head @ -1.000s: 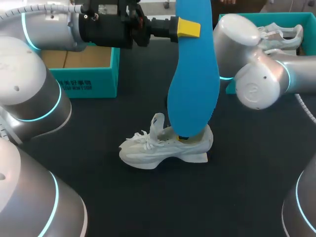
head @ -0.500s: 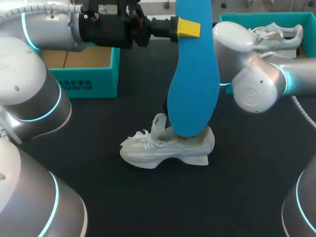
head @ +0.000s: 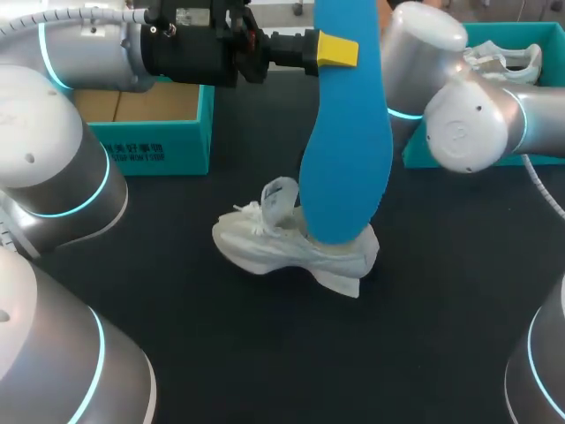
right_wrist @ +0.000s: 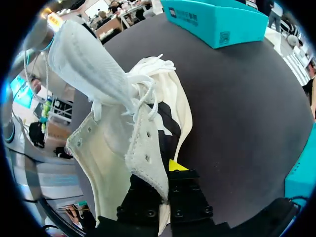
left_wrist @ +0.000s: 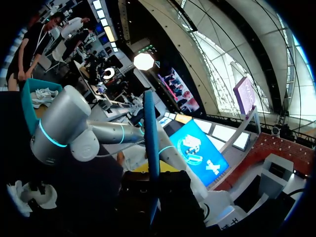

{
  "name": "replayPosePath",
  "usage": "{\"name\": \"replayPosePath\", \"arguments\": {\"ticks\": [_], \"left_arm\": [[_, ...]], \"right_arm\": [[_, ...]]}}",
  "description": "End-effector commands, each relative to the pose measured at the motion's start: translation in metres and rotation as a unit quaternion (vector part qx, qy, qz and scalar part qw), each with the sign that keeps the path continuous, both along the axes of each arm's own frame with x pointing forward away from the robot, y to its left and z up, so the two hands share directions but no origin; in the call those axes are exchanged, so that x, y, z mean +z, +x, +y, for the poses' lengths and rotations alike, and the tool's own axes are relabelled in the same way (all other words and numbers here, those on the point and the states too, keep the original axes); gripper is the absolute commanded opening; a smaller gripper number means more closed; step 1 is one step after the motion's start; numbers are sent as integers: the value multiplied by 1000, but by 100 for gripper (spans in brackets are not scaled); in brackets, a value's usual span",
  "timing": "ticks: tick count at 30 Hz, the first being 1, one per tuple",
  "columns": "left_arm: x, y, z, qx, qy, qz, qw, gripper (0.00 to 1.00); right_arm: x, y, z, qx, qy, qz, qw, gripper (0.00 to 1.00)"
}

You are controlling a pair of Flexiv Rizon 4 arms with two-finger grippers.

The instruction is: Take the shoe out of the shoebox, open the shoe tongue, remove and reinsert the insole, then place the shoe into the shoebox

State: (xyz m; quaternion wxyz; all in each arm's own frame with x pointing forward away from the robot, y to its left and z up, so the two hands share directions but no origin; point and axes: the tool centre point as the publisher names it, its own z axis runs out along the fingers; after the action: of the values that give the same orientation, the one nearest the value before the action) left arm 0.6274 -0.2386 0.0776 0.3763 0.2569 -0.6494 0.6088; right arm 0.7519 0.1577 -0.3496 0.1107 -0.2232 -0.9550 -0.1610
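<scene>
My left gripper (head: 337, 49) is high over the table's far middle, shut on the middle part of a long blue insole (head: 344, 141) that hangs down in front of the shoe. In the left wrist view the insole (left_wrist: 150, 138) runs edge-on out from between the fingers of that gripper (left_wrist: 152, 180). The white shoe (head: 282, 247) sits tilted on the dark table, tongue (head: 281, 196) raised. My right gripper (right_wrist: 165, 170) is shut on the shoe's (right_wrist: 123, 143) side wall at the collar, one yellow tip inside. In the head view the insole hides it.
A teal shoebox (head: 159, 146) stands at the back left, open with a brown inside. A second teal box (head: 424, 150) at the back right holds another white shoe (head: 503, 62). My right arm's elbow (head: 468, 124) hangs over the table in front of that box.
My right gripper has shut on the shoe's collar and pulled it, tipping the shoe and shifting it slightly left. The right arm's elbow rose toward the back. The left arm and insole stayed still.
</scene>
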Motion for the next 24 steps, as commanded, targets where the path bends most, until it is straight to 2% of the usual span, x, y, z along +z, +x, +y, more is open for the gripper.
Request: {"name": "replayPosePath", "arguments": {"ticks": [1,13,14,15,17,19,24], "left_arm": [[-1,-1,0,1,-1,0,1000,0],[-1,-1,0,1,-1,0,1000,0],[-1,-1,0,1,-1,0,1000,0],[-1,-1,0,1,-1,0,1000,0],[-1,-1,0,1,-1,0,1000,0],[-1,-1,0,1,-1,0,1000,0],[-1,-1,0,1,-1,0,1000,0]], "right_arm": [[2,-16,-12,-177,90,-20,980,0],[2,-16,-12,-177,90,-20,980,0],[3,-15,-17,-221,120,-25,968,0],[3,-14,-19,-248,122,-37,960,0],[2,-13,-26,-332,126,-42,934,0],[0,-14,-29,-379,114,-53,917,0],[-6,-15,-30,-445,107,-50,888,0]]}}
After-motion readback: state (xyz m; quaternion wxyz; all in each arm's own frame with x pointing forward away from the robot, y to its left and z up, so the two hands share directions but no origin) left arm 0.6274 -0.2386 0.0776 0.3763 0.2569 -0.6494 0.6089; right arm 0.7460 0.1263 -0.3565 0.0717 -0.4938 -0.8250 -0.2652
